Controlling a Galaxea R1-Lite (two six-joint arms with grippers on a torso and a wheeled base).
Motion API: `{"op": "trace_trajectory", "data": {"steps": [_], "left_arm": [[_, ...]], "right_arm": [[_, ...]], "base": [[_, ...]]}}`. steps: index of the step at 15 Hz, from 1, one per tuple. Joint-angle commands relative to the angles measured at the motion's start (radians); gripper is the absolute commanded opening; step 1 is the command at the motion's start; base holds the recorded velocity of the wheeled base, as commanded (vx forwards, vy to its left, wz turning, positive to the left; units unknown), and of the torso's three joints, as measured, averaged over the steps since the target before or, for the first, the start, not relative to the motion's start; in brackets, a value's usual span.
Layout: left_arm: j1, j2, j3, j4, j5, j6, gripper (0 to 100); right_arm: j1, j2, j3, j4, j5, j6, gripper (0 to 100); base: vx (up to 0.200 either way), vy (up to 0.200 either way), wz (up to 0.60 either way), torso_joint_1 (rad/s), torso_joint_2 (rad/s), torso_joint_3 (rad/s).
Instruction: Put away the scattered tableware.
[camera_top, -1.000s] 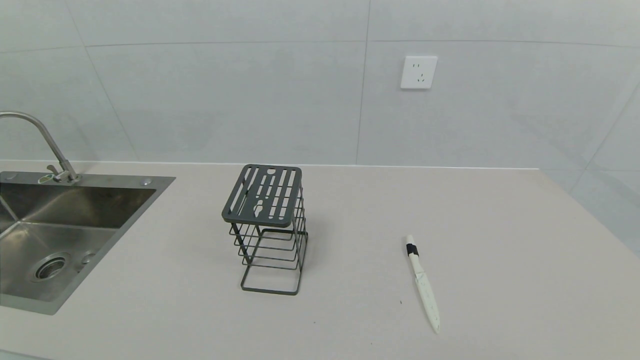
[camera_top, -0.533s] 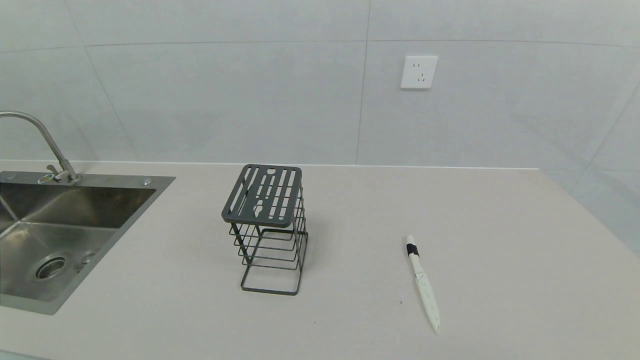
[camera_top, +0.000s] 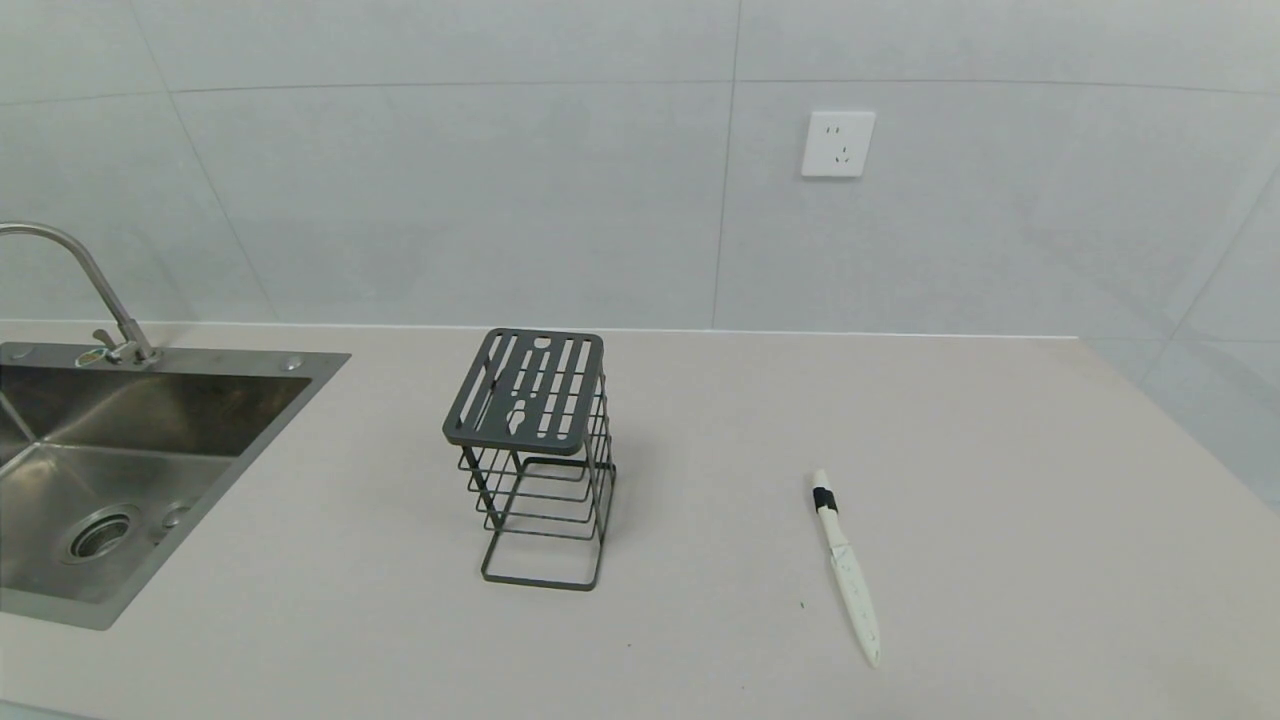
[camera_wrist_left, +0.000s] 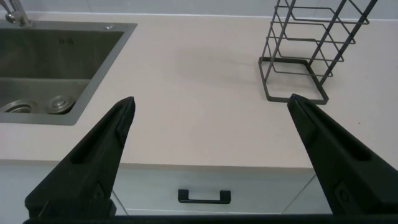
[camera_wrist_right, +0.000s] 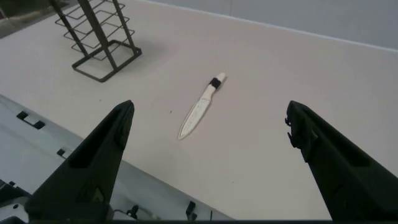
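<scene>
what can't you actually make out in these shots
Knife: blade bare or sheathed, too small in head view.
Rack: top cut off by the left wrist view's edge.
Sink: left part cut off by the head view's edge.
Dark speck on the counter: too small to identify, head view.

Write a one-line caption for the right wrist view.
Right gripper, open, faces a white knife lying flat on the counter, with the wire rack apart from it.

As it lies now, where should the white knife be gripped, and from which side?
Likely by the handle, its narrow far end with the black band, from straight above: the knife lies flat on the counter, blade tip toward the robot, nearer the right end effector.
</scene>
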Motion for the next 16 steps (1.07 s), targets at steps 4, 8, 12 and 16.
{"op": "trace_trajectory", "data": {"steps": [4, 8, 12, 16], "left_arm": [[0.000, 0.001, 0.000, -0.002, -0.004, 0.000, 100], [0.000, 0.001, 0.000, -0.002, -0.004, -0.001, 100], [0.000, 0.001, 0.000, -0.002, -0.005, 0.002, 100], [0.000, 0.001, 0.000, -0.002, -0.005, 0.002, 100]], "right_arm": [[0.033, 0.413, -0.054, -0.157, 0.002, -0.042, 100], [0.070, 0.743, 0.046, -0.569, -0.001, -0.067, 100], [0.121, 0.930, 0.129, -0.780, -0.008, -0.090, 100], [0.193, 1.015, 0.123, -0.804, -0.044, -0.099, 100]], "base": [[0.000, 0.000, 0.00, 0.000, 0.00, 0.000], [0.000, 0.000, 0.00, 0.000, 0.00, 0.000], [0.000, 0.000, 0.00, 0.000, 0.00, 0.000], [0.000, 0.000, 0.00, 0.000, 0.00, 0.000]]}}
